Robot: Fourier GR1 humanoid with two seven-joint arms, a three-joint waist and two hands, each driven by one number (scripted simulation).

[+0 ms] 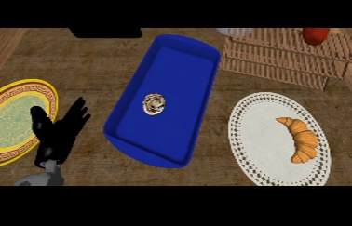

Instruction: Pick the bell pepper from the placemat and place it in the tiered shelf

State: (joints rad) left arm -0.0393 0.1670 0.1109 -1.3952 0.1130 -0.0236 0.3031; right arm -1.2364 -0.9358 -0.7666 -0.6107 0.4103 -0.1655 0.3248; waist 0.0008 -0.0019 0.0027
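Observation:
A red bell pepper (316, 35) lies on the wooden slatted tiered shelf (282, 60) at the top right, partly cut off by the view's upper edge. The white lacy placemat (261, 136) at the lower right holds only a croissant (300, 139). My left hand (60, 127) shows at the lower left, open, fingers up and straight, holding nothing, between the yellow plate and the blue tray. My right hand is not in view.
A blue tray (189, 57) lies slantwise in the middle with a small round pastry (154, 104) in it. A yellow patterned plate (21, 122) sits at the left edge. A dark object (106, 32) stands at the top, left of the tray.

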